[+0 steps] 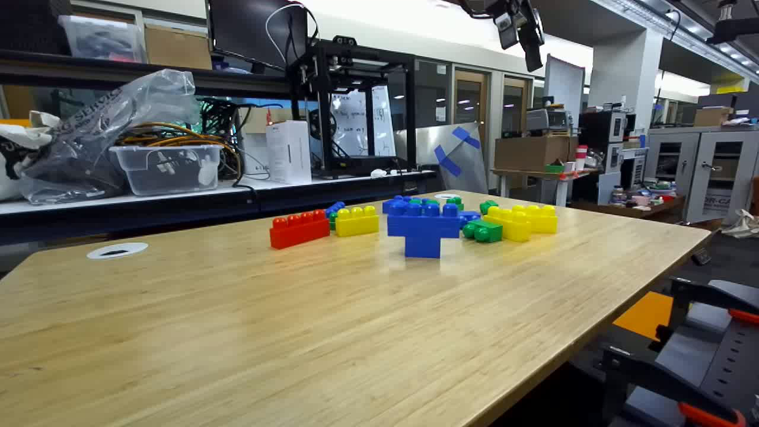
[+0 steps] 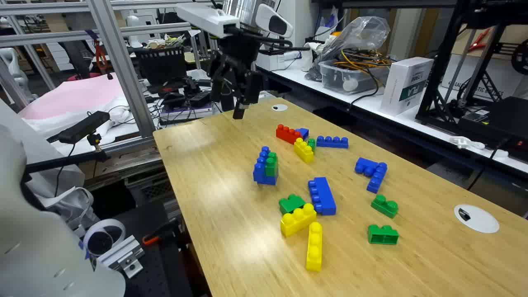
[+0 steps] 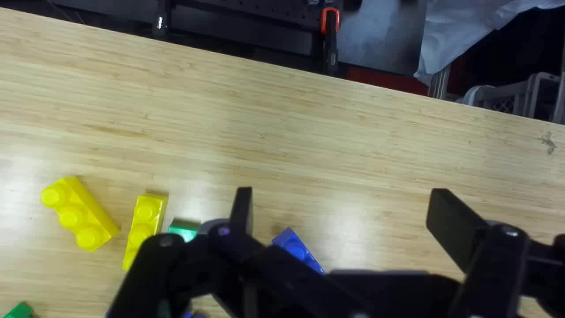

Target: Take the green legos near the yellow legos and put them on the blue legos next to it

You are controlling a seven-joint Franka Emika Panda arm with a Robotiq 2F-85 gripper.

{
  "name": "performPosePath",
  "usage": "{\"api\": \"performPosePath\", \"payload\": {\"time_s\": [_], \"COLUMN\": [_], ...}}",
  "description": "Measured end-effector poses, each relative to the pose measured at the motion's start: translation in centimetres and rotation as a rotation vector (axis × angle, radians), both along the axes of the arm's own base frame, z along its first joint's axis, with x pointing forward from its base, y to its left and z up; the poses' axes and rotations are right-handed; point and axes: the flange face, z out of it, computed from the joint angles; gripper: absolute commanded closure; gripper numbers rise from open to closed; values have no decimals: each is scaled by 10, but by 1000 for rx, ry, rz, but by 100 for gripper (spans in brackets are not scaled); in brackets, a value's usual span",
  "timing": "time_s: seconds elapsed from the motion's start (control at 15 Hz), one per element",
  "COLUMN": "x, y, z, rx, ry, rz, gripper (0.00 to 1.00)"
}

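- one gripper (image 3: 344, 214), raised above the bench (image 1: 296, 332), jaws wide apart.
- one stack of blue legos (image 1: 423, 228): a four-stud row on a narrower base; in an exterior view a small green piece (image 2: 271, 165) shows against it.
- green legos (image 1: 491, 231), one brick: bright, glossy, tipped on its side, two rounded studs pointing sideways; on the bench just beside the yellow legos (image 1: 511, 224) and near the blue legos.
- yellow legos: two bricks, close together, set at an angle.
- elsewhere, in an exterior view: one more yellow brick (image 2: 304, 151), one red brick (image 2: 287, 135), three more green bricks (image 2: 383, 234) (one partly hidden), at least four other blue pieces (image 2: 326, 198).
- one clear tub (image 1: 133, 172), white pieces (image 1: 207, 175) inside, cables (image 1: 172, 137) heaped at its top; one clear bin (image 1: 89, 35), contents too unclear to name.
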Motion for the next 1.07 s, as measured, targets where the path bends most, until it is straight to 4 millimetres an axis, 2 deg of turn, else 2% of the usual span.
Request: {"api": "performPosePath", "payload": {"time_s": [0.8,1.07], "x": [0,12], "y": [0,-8], "z": [0,-3], "rx": [-2,-11], "ry": [0,-13], "rz": [3,167], "gripper": [0,0]}}
